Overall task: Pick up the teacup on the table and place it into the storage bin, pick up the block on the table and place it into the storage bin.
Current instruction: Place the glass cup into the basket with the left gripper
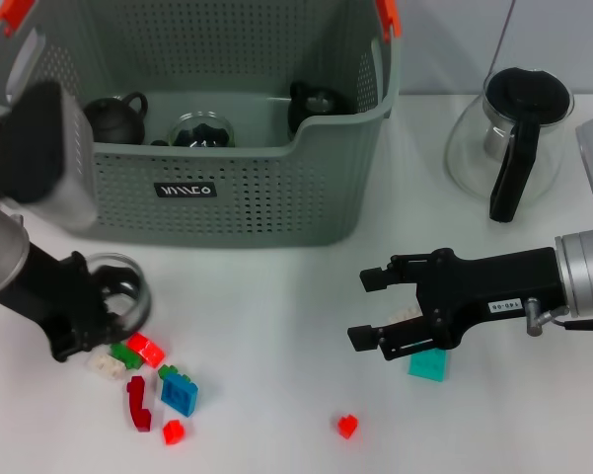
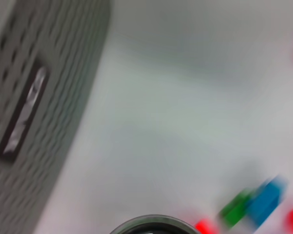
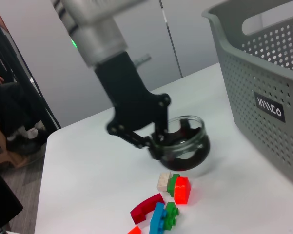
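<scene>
Storage bin: grey-green perforated basket with orange handle clips and a black label, at 12 o'clock on the white table. Contents: two dark teapots and a clear glass cup.

Teacup: clear glass, at 9 o'clock just below the bin's front wall, tilted. Held at the rim by the left gripper, whose fingers are closed on it; the right wrist view shows the cup lifted slightly above the table.

Blocks: cluster at 8 o'clock beside the teacup, in white, green, red, blue and dark red. Single small red block at 6 o'clock. Teal block at 4 o'clock.

Right gripper: at 4 o'clock, fingers spread wide, holding nothing, hovering over the teal block.

Glass carafe: black lid and handle, at 2 o'clock.
</scene>
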